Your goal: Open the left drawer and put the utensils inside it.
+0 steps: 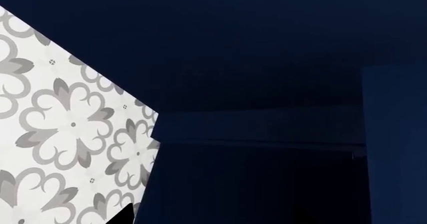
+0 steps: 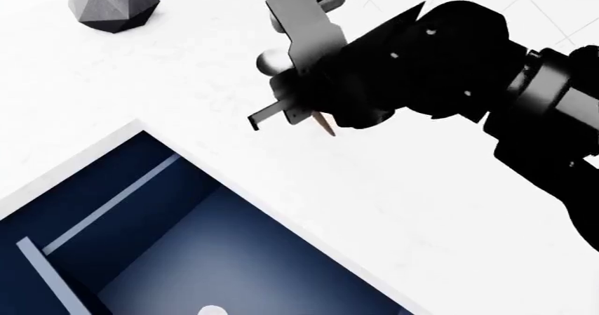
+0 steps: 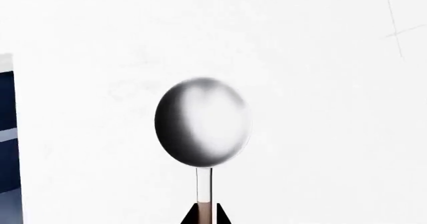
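**A:** Over the white counter [image 2: 187, 83], your right gripper [image 2: 304, 115] is hanging with the spoon [image 3: 202, 124] pinched narrowly between its fingertips. From the head camera you are seeing only the shiny bowl peeking out behind the grey bracket and the reddish-brown tip of the handle poking out below the black wrist.

**B:** And the drawer?

**A:** The left drawer [image 2: 178, 245] is standing open below and to the left of the spoon, navy inside, with a pale divider strip [image 2: 112, 203] running across it. The spoon is well apart from it, over bare counter. Something small and white [image 2: 212, 311] is showing at the drawer's lower edge; you cannot tell what it is.

**B:** Any writing or labels?

**A:** None is readable anywhere.

**B:** What is nearby?

**A:** A dark grey faceted pot [image 2: 112, 5] is sitting at the far left of the counter, well away from the gripper and out of its way.

**B:** The left hand?

**A:** Its camera is showing only navy cabinet panels [image 1: 267, 59] and a grey flower-patterned floor [image 1: 67, 124]; the fingertips are just showing at the bottom edge, wide apart, so the gripper is open.
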`<state>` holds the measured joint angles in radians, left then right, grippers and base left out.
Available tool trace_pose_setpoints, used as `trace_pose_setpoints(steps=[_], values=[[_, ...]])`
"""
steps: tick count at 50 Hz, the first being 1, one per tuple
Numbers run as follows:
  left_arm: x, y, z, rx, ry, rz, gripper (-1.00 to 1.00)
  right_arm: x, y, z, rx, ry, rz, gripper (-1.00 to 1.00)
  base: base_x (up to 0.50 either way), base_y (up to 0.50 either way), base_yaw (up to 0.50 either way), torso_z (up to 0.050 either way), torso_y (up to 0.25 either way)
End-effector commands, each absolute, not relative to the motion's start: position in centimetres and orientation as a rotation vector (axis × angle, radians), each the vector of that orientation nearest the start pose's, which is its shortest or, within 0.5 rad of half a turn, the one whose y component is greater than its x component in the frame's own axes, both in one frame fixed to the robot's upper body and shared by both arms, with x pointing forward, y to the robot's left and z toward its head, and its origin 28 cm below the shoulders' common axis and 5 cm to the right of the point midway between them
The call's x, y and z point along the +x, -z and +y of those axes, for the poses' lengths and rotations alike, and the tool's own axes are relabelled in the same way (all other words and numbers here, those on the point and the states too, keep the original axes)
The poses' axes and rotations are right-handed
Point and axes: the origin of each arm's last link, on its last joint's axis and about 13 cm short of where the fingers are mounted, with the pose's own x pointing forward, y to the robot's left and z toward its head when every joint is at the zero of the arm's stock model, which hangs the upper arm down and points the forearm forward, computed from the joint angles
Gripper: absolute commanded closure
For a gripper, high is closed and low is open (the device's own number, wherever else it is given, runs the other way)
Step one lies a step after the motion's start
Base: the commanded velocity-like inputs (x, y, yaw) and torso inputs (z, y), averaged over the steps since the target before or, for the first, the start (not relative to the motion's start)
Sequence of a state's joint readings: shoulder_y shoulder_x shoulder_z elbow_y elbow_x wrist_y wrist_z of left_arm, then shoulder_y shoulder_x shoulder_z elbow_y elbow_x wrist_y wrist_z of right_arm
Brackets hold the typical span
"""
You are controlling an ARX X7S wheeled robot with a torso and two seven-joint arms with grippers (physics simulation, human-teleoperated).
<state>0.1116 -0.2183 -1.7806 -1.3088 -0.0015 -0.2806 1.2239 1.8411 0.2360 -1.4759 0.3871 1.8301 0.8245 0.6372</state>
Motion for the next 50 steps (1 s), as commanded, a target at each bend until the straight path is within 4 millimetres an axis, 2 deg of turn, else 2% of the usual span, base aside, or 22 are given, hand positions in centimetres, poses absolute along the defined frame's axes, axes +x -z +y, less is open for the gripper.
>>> trace_pose_setpoints(steps=[1,8,15,21,28,35,40,50], values=[[-4.8,14.6,30.1,-1.362,-0.511,0.147,-1.0,25.9,-34.6,-1.2,-0.491,-0.48,0.404,1.0,0.0,0.0,0.0,0.0,0.0],[-4.8,14.6,30.0,-1.361,-0.508,0.147,-1.0,23.1,-34.8,-0.7,-0.523,-0.551,0.402,1.0,0.0,0.0,0.0,0.0,0.0],[-4.7,14.6,30.0,-1.366,-0.484,0.142,-1.0,22.8,-34.7,-0.7,-0.522,-0.577,0.394,1.0,0.0,0.0,0.0,0.0,0.0],[-4.8,14.6,30.0,-1.376,-0.47,0.14,-1.0,22.1,-34.6,-0.6,-0.532,-0.61,0.387,1.0,0.0,0.0,0.0,0.0,0.24],[-4.8,14.6,29.9,-1.378,-0.476,0.136,-1.0,21.9,-33.7,-0.4,-0.547,-0.638,0.402,1.0,0.0,0.0,0.0,0.0,0.226],[-4.8,14.6,30.0,-1.374,-0.487,0.141,-1.0,21.4,-31.7,0.1,-0.571,-0.674,0.442,1.0,0.0,0.0,0.0,0.0,0.0],[-4.8,14.6,29.9,-1.375,-0.49,0.143,-1.0,19.7,-29.6,0.6,-0.608,-0.728,0.485,1.0,0.0,0.0,0.0,0.0,0.0],[-4.8,14.6,29.9,-1.375,-0.491,0.145,-1.0,18.9,-26.6,2.1,-0.629,-0.795,0.531,1.0,0.0,0.0,0.0,0.0,0.0]])
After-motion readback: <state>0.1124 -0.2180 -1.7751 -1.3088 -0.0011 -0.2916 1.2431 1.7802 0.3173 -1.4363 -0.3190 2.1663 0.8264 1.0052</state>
